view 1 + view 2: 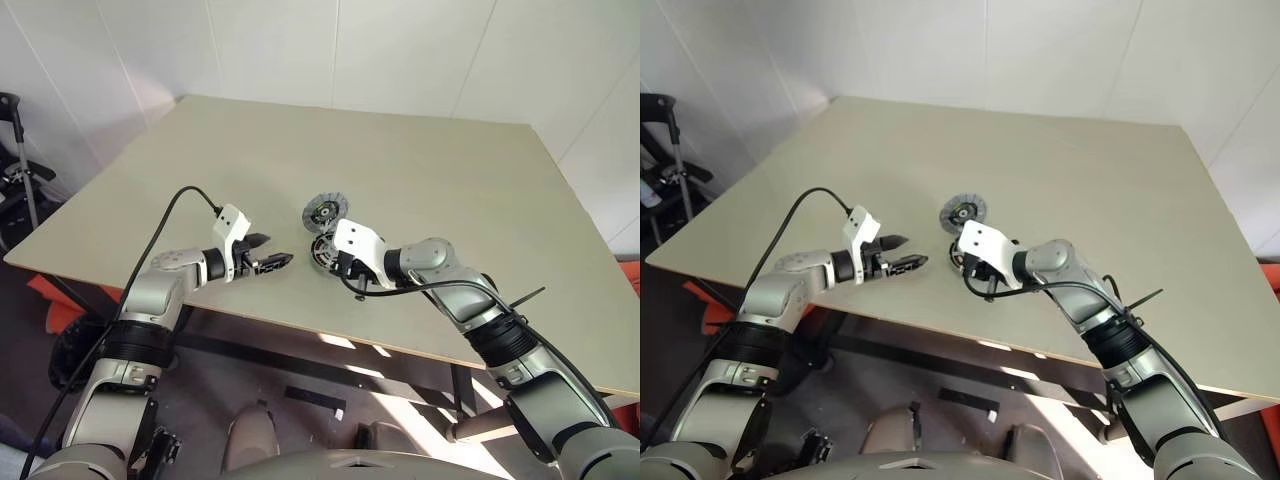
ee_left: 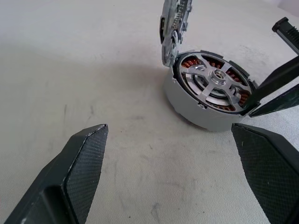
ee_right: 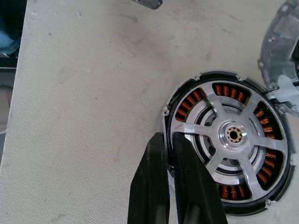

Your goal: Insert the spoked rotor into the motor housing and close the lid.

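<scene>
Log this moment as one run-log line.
rotor: seated in housing | lid: open, hinged to housing | right gripper: shut on rotor rim | left gripper: open, beside housing, empty

The spoked rotor (image 3: 231,140) sits inside the motor housing (image 3: 167,108) on the pale table (image 3: 84,93), copper windings showing between its silver spokes. The right gripper (image 3: 168,137) has its two black fingers pressed together at the rim. The lid (image 3: 275,51) stands open, hinged to the housing
</scene>
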